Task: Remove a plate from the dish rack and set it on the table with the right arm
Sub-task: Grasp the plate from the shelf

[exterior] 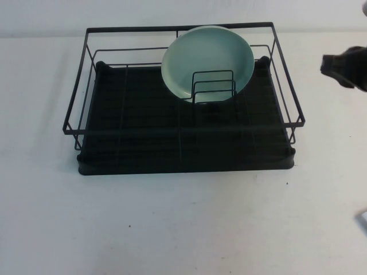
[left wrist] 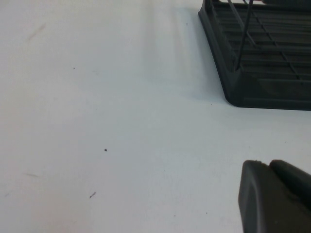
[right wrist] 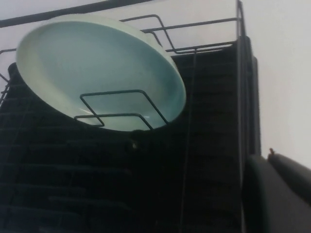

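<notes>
The pale mint-green plate (exterior: pixel 207 62) stands tilted on edge in the small wire holder (exterior: pixel 213 86) at the back right of the black dish rack (exterior: pixel 183 134). The rack sits on the white table (exterior: pixel 172 223). My right gripper (exterior: pixel 339 67) hovers to the right of the rack, outside its right wall, apart from the plate. In the right wrist view its fingers (right wrist: pixel 272 194) lie together, empty, beside the rack's right rail, with the plate (right wrist: pixel 97 73) ahead. My left gripper (left wrist: pixel 266 164) is shut and empty over bare table near the rack's front left corner (left wrist: pixel 243 92); it is out of the high view.
The rack's wire walls (exterior: pixel 285 74) rise around the plate on all sides. Open white table lies in front of the rack and to its left and right. A small grey object (exterior: pixel 363 219) shows at the right edge of the high view.
</notes>
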Motion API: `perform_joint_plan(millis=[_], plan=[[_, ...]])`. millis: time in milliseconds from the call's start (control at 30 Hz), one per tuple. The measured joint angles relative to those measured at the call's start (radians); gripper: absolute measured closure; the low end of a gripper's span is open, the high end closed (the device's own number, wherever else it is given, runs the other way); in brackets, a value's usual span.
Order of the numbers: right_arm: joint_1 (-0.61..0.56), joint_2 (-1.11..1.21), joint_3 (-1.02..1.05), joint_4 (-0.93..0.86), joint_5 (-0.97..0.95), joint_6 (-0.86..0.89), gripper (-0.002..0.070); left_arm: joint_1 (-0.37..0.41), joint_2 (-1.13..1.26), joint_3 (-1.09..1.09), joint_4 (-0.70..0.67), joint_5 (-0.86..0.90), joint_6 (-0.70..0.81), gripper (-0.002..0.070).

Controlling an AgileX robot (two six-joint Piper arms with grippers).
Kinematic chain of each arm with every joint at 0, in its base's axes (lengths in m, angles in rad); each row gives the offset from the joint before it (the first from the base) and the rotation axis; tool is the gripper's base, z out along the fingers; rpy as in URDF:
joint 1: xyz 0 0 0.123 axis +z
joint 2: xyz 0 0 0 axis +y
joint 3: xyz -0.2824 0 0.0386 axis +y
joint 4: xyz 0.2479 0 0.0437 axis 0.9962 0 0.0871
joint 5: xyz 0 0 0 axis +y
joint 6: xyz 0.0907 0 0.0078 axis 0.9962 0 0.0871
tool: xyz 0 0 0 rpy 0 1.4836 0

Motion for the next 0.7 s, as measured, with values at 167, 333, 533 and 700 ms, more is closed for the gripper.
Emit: perform_joint_plan(millis=[167, 333, 533, 700], plan=[[0.000, 0.163, -0.241, -0.045, 0.120, -0.009, 0.0694, 0.000, 0.000, 0.000, 0.000, 0.000, 0.000, 0.0679], [0.000, 0.277, -0.474, -0.060, 0.213, -0.008, 0.0694, 0.000, 0.000, 0.000, 0.000, 0.000, 0.000, 0.0679], [0.000, 0.430, -0.748, -0.066, 0.360, -0.007, 0.0694, 0.000, 0.000, 0.000, 0.000, 0.000, 0.000, 0.0679], [0.000, 0.570, -0.947, -0.074, 0.493, -0.005, 0.0694, 0.000, 0.000, 0.000, 0.000, 0.000, 0.000, 0.0679]])
